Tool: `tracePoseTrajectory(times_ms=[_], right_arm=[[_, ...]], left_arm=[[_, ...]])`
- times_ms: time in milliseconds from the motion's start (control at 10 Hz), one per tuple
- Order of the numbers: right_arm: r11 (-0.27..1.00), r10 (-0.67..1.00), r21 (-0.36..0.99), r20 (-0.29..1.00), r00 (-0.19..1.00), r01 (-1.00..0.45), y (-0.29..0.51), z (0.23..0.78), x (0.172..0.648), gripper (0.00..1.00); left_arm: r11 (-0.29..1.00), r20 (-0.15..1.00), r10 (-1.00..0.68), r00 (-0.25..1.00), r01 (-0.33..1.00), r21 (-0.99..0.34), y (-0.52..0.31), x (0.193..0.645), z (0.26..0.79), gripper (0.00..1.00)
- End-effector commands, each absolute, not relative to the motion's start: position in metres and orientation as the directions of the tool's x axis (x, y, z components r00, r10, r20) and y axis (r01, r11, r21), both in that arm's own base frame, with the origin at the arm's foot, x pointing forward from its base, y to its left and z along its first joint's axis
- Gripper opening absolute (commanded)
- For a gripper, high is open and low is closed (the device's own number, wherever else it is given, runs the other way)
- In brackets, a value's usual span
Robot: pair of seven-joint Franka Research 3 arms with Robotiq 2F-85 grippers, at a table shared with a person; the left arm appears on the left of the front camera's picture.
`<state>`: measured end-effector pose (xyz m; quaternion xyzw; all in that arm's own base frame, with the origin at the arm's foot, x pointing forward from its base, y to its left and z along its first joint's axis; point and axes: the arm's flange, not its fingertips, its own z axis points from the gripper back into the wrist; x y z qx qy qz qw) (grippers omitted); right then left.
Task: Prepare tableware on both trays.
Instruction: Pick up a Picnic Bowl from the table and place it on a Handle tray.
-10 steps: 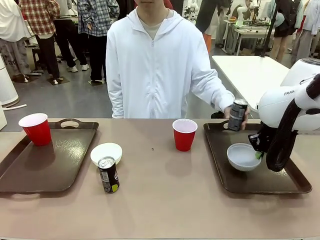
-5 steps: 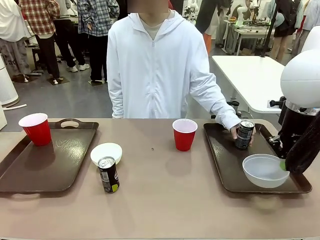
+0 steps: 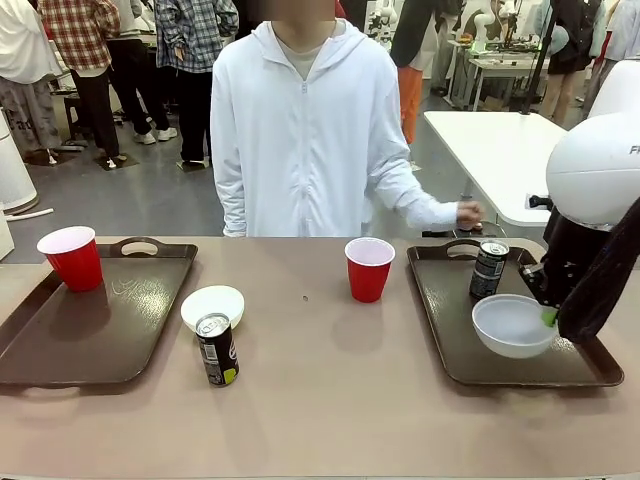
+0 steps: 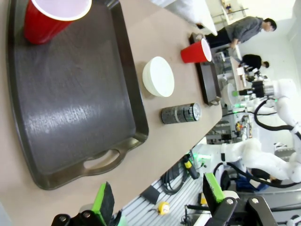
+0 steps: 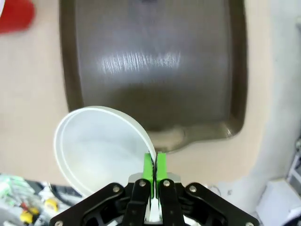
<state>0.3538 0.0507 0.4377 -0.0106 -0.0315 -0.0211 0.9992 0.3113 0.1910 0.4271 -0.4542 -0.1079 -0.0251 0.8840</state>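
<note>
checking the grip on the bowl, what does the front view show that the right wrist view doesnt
Front view: the can upright on the right tray, behind the bowl. Right wrist view: the right hand shut, green pads pinching the bowl's rim. Both: the bowl in that hand, at the tray.

My front camera, between my arms, faces across the tabletop (image 3: 320, 400). My left wrist camera looks along my left tool (image 4: 158, 195) from well above the left tray (image 4: 70, 108). My right wrist camera looks down my right tool (image 5: 155, 167), close over the bowl (image 5: 99, 146) and right tray (image 5: 160, 56). The front view shares both trays.
</note>
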Motion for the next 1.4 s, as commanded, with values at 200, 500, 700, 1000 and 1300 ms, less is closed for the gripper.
tracePoseTrajectory(times_ms=[200, 500, 700, 1000, 1300], right_arm=[[0.998, -0.064, -0.016, 0.106, 0.992, 0.066, 0.049, 0.375, 0.369, 0.04], [0.998, -0.069, 0.005, 0.116, 0.991, 0.069, 0.045, 0.359, 0.387, 0.04], [0.998, -0.053, 0.028, 0.116, 0.992, 0.05, 0.046, 0.36, 0.388, 0.51], [0.998, -0.058, 0.038, 0.112, 0.992, 0.054, 0.043, 0.363, 0.389, 0.67], [0.998, -0.051, 0.054, 0.129, 0.99, 0.044, 0.044, 0.391, 0.374, 1.0]], left_arm=[[0.575, 0.221, 0.058, 0.974, 0.148, -0.805, 0.192, 0.311, 0.428, 1.0], [0.575, 0.221, 0.058, 0.974, 0.148, -0.805, 0.192, 0.311, 0.428, 1.0], [0.575, 0.221, 0.058, 0.974, 0.148, -0.805, 0.192, 0.311, 0.428, 1.0], [0.575, 0.221, 0.058, 0.974, 0.148, -0.805, 0.192, 0.311, 0.428, 1.0], [0.575, 0.221, 0.058, 0.974, 0.148, -0.805, 0.192, 0.311, 0.428, 1.0]])
